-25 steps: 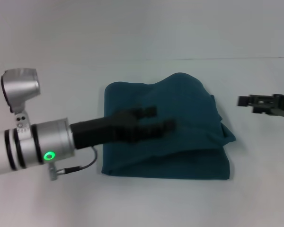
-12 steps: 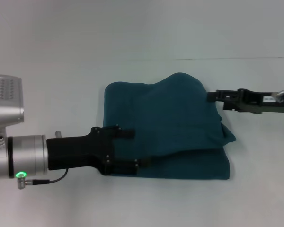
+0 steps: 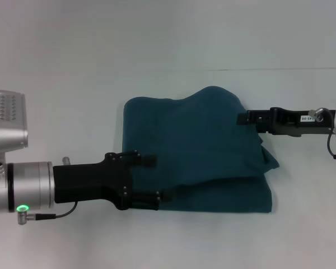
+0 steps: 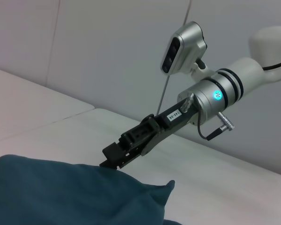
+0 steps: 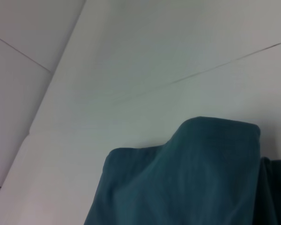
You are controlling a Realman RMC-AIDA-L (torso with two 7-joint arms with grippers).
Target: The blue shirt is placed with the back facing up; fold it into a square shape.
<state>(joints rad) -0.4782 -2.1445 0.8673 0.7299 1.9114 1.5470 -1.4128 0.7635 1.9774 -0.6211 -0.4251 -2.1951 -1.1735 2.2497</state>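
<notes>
The blue shirt (image 3: pixel 207 140) lies on the white table as a rough folded rectangle, plain side showing, with a raised hump at its back right. My left gripper (image 3: pixel 158 178) is open at the shirt's front left corner, one finger (image 3: pixel 148 159) over the fabric and the other (image 3: pixel 161 196) along the front edge. My right gripper (image 3: pixel 242 119) reaches in from the right and meets the shirt's right edge beside the hump. The left wrist view shows the right gripper (image 4: pixel 107 158) touching the top of the shirt (image 4: pixel 61 197). The right wrist view shows only the shirt (image 5: pixel 187 187), the table and the wall.
The white table (image 3: pixel 73 84) extends all around the shirt, with a seam line (image 3: pixel 280 69) running across behind it. A pale wall stands behind the table in the wrist views.
My left gripper drew back leftward from over the shirt's middle to its front left corner. My right gripper moved left from off the shirt to its right edge.
</notes>
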